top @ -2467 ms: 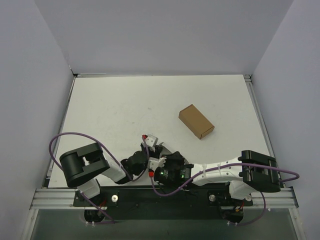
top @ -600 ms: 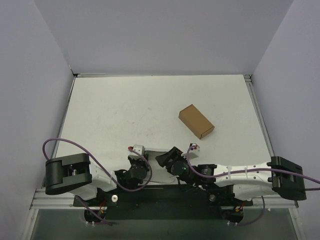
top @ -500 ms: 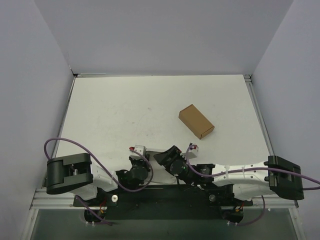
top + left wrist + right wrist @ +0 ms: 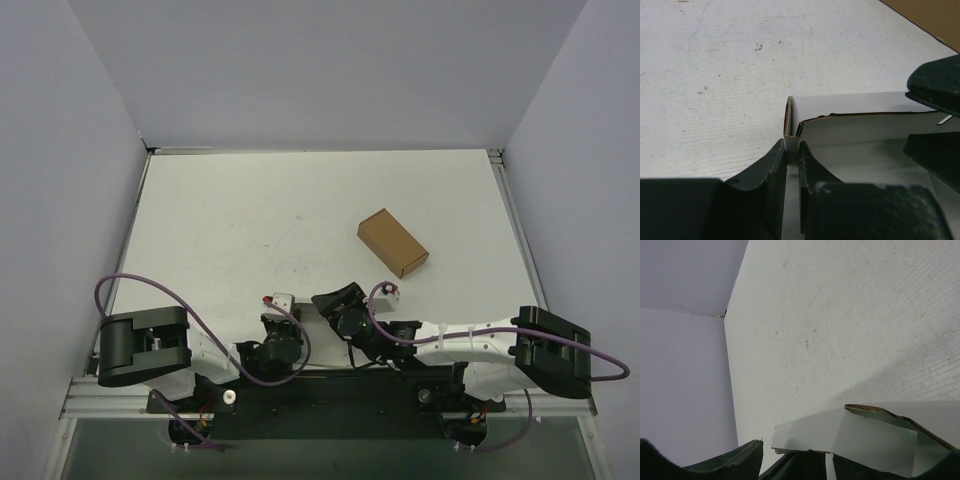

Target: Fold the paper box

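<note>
The paper box (image 4: 860,127) is a white card blank with brown cut edges, partly raised off the table near its front edge. My left gripper (image 4: 791,150) is shut on one upright folded edge of it. In the top view that gripper (image 4: 277,322) sits low at centre-left. My right gripper (image 4: 338,300) hovers just right of it, open. In the right wrist view a white flap of the paper box (image 4: 850,432) lies over the right gripper (image 4: 772,454), above one finger and beside the other. In the top view the arms hide most of the blank.
A small closed brown cardboard box (image 4: 393,243) lies right of centre on the white table (image 4: 240,220), and its corner shows in the left wrist view (image 4: 935,15). Grey walls enclose the table on three sides. Both arm bases and purple cables crowd the front edge.
The right arm's elbow has swung left and its gripper has edged up and nearer the blank, jaws opened wide. The left gripper keeps its hold, shifted towards the front edge.
</note>
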Motion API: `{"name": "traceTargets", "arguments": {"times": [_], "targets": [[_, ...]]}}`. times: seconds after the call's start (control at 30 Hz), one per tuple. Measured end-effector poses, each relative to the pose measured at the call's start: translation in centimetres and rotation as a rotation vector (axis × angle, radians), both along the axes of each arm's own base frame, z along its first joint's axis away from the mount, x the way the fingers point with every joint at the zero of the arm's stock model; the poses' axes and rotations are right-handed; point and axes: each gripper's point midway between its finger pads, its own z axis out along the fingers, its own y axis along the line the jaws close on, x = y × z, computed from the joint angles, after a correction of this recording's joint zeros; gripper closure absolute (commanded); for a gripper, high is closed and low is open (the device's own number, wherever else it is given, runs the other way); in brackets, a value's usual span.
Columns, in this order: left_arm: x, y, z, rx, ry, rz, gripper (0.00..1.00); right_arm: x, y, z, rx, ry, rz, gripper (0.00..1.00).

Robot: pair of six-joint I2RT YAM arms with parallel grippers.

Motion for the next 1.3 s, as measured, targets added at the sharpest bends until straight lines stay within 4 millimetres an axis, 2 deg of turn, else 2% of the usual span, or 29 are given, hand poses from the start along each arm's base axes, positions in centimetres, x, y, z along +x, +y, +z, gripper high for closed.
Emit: {"name": "traceTargets", "arguments": {"times": [0.13,0.33,0.43,0.47,0.53,0.57,0.73,1.07,1.3], "targets": [[0.0,-0.1,0.0,0.007,-0.006,0.008,1.00,0.5,-0.3,0.0,0.008,-0.003,-0.018,0.43],[0.0,-0.2,0.0,0.013,-0.012,0.012,1.00,1.0,-0.5,-0.7,0.001,0.006,-0.041,0.52],[0.0,-0.2,0.0,0.018,-0.014,0.011,1.00,1.2,-0.9,-1.7,-0.016,0.017,-0.054,0.63],[0.0,-0.2,0.0,0.021,-0.014,0.011,1.00,1.3,-0.9,-1.7,-0.011,0.015,-0.055,0.70],[0.0,-0.2,0.0,0.024,-0.016,0.012,1.00,1.6,-0.6,-1.4,0.009,0.010,-0.058,0.76],[0.0,-0.2,0.0,0.027,-0.017,0.013,1.00,1.6,-0.4,-1.2,0.020,0.007,-0.058,0.85],[0.1,-0.1,0.0,0.038,-0.020,0.020,1.00,2.0,0.3,-0.7,0.070,-0.003,-0.063,1.00],[-0.1,0.4,0.1,0.079,-0.015,0.008,1.00,1.8,0.4,-1.3,0.103,-0.011,-0.057,1.00],[-0.2,0.2,0.1,0.111,-0.019,-0.004,1.00,1.2,0.1,-1.4,0.045,-0.037,-0.059,1.00]]}}
